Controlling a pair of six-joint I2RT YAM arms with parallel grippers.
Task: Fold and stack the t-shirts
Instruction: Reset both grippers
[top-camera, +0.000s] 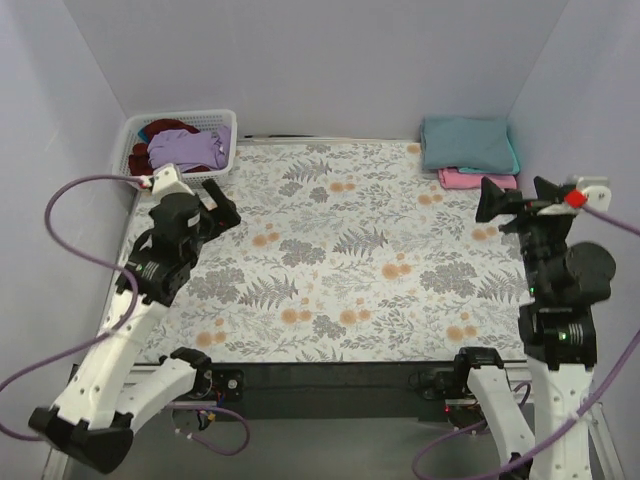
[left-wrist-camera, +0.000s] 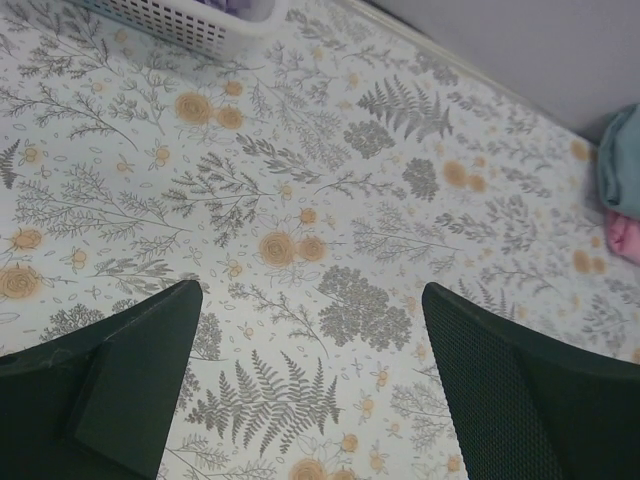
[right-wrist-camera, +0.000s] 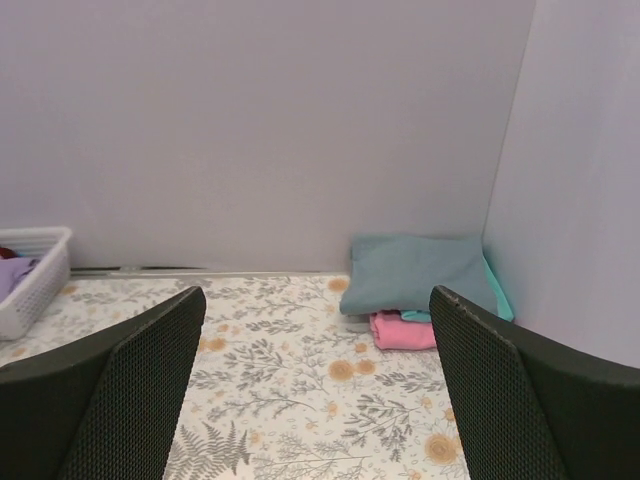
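Hanging over the floral-patterned table cover (top-camera: 340, 260) in the top external view, the left gripper (top-camera: 213, 203) is seen spread open and empty near the far left corner. It is just short of the white plastic lattice basket (top-camera: 205, 117), where a lilac t-shirt (top-camera: 190, 148) and a dark red t-shirt (top-camera: 166, 127) are seen crumpled. The right gripper (top-camera: 508, 202) is likewise parted and empty by the right edge, near the far right corner stack: a folded slate blue-grey t-shirt (top-camera: 465, 143) laid over a pink t-shirt (top-camera: 475, 179). In the left wrist view, only bare cover is framed between the fingers. In the right wrist view, a teal t-shirt (right-wrist-camera: 498, 295) is shown sandwiched in that stack. A snag is judged the main risk: both shirts could be dragged out together, or the light basket tipped, if the cloth is pinched too deep or the lattice is caught.
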